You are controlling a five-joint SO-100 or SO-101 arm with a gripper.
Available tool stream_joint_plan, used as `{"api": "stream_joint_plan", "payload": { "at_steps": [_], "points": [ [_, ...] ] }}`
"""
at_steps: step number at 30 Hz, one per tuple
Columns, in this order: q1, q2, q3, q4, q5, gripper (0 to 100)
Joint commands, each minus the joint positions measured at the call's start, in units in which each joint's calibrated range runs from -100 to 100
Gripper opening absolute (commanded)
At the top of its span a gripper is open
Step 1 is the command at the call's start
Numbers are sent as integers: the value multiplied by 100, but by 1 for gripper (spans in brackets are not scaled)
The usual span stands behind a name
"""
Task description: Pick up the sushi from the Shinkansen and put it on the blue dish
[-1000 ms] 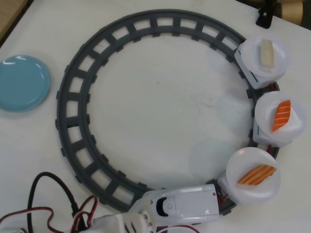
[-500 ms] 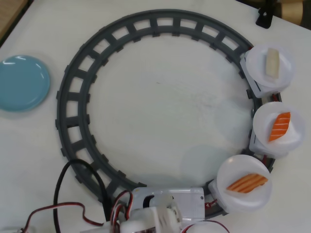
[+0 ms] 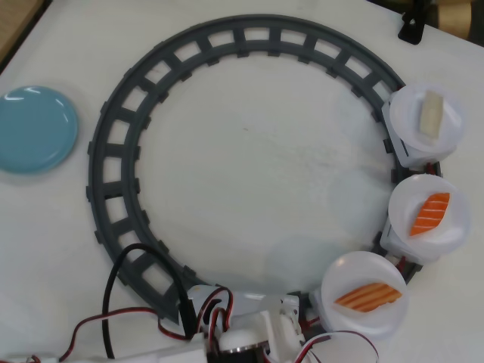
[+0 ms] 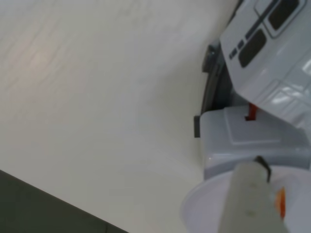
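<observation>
The sushi (image 3: 368, 296), pale orange with faint stripes, lies on the first white plate (image 3: 344, 321) behind the Shinkansen's engine (image 3: 249, 300), at the bottom right of the grey track. My arm (image 3: 249, 344) covers most of the engine in the overhead view. In the wrist view the Shinkansen (image 4: 272, 53) fills the upper right. One white finger (image 4: 250, 201) of my gripper (image 4: 260, 170) reaches over the plate's rim (image 4: 209, 204), with a sliver of orange sushi (image 4: 280, 201) beside it. The other finger is hidden. The blue dish (image 3: 36, 128) sits far left with nothing on it.
Two more train plates follow up the right side, carrying an orange-red striped piece (image 3: 429, 214) and a whitish piece (image 3: 431, 115). The grey ring track (image 3: 113, 151) circles the table. Red and black cables (image 3: 128, 302) loop at the bottom left. A black stand (image 3: 412, 23) sits top right.
The train has run on along the track, so all three plates have shifted down. My arm has slid right along the bottom edge and now covers the engine.
</observation>
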Motion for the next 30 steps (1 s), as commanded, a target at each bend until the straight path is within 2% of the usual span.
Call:
{"api": "stream_joint_plan", "payload": {
  "at_steps": [1,6,18,30],
  "points": [
    [-116,52,-435,-35,-31,29],
    [-204,384,-805,-35,-62,29],
    [-353,1421,-2139,33,-591,29],
    [-265,1504,-2130,339,-617,29]
  ]
}}
